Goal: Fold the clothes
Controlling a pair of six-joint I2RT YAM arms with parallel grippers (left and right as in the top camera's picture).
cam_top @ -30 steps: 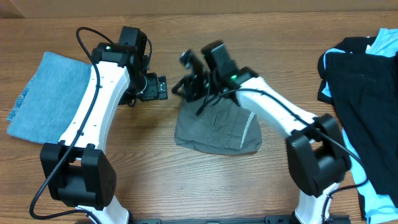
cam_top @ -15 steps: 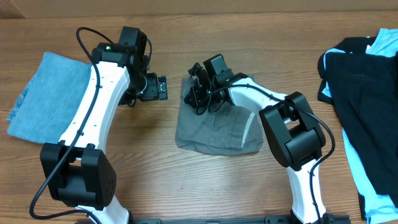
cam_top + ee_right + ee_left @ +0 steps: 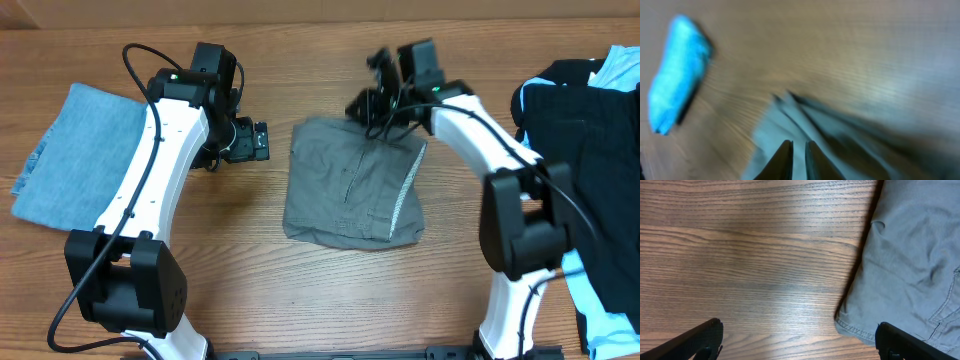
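The grey garment (image 3: 350,185) lay mid-table as a rough rectangle of plain weave, with stitched seams, a pocket and a paler netted strip along its 3 o'clock edge. My left gripper (image 3: 262,140) stood wide open just off its 9 o'clock edge; the right gripper (image 3: 798,150), at the middle of its 12 o'clock edge, showed a narrow slit, too blurred for me to tell whether it pinched cloth. A flat denim-blue cloth (image 3: 80,150) sat at 9 o'clock and a black and light blue heap (image 3: 580,150) at 3 o'clock.
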